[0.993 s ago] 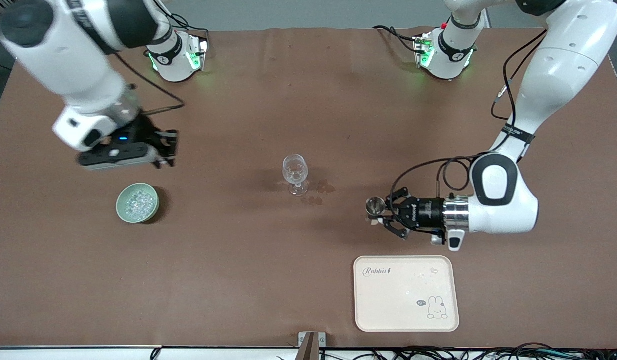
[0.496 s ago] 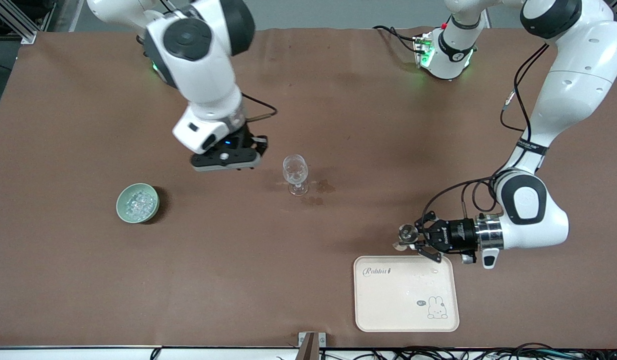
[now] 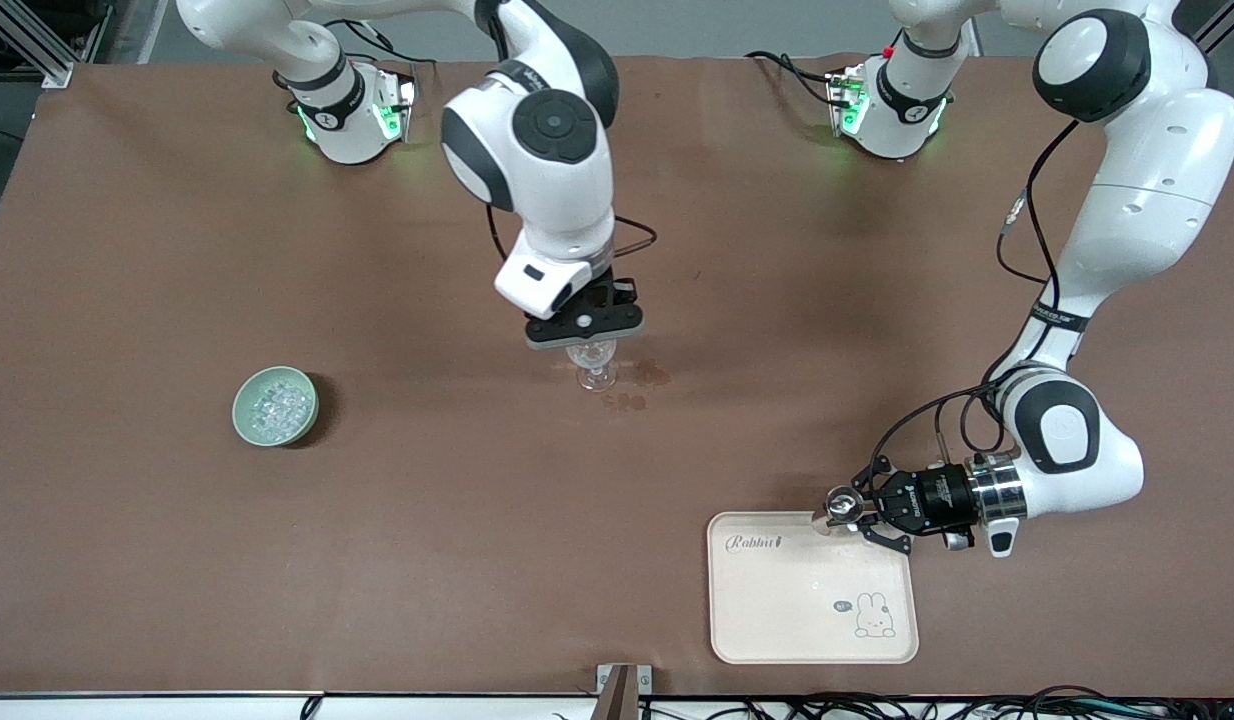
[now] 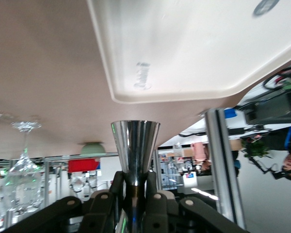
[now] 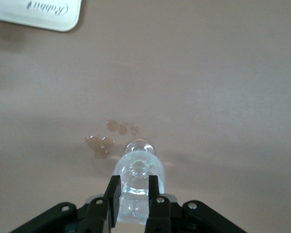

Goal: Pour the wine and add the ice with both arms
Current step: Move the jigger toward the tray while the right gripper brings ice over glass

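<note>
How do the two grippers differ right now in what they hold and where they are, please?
The left gripper is shut on a shiny metal jigger over the edge of the cream tray; the right gripper holds nothing I can make out and is directly above the wine glass. The left gripper lies roughly level, while the right gripper points straight down, its fingers close together. Both are black with two fingers.

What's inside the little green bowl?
The green bowl holds a heap of small clear ice chunks. Whatever lies under the heap is covered.
</note>
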`<state>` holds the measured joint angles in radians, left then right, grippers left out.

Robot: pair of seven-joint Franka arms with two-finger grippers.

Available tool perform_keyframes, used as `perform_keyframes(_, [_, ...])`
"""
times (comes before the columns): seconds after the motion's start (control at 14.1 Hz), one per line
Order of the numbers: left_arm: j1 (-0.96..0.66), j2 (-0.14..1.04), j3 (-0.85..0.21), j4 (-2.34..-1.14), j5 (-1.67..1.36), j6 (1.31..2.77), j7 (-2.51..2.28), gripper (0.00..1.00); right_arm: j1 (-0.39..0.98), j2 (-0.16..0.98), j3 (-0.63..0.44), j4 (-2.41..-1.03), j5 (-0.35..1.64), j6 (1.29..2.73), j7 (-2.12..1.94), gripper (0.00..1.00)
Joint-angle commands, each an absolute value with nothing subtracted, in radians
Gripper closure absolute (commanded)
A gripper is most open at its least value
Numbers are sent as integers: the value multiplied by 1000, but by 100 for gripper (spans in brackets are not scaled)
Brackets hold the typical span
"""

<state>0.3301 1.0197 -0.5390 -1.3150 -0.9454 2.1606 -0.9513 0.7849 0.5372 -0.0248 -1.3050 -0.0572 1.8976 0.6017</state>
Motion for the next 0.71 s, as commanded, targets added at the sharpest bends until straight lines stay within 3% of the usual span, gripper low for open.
perform_keyframes(0.0, [336,1071,-537,-1266,-985,2177,-930,99,816,560,-35,-1287,-66,1893,621,100])
perform_keyframes(0.64, [328,1186,-522,-1183,-1051,2227,-933,99,822,558,-35,-1368,-67,1891,620,99])
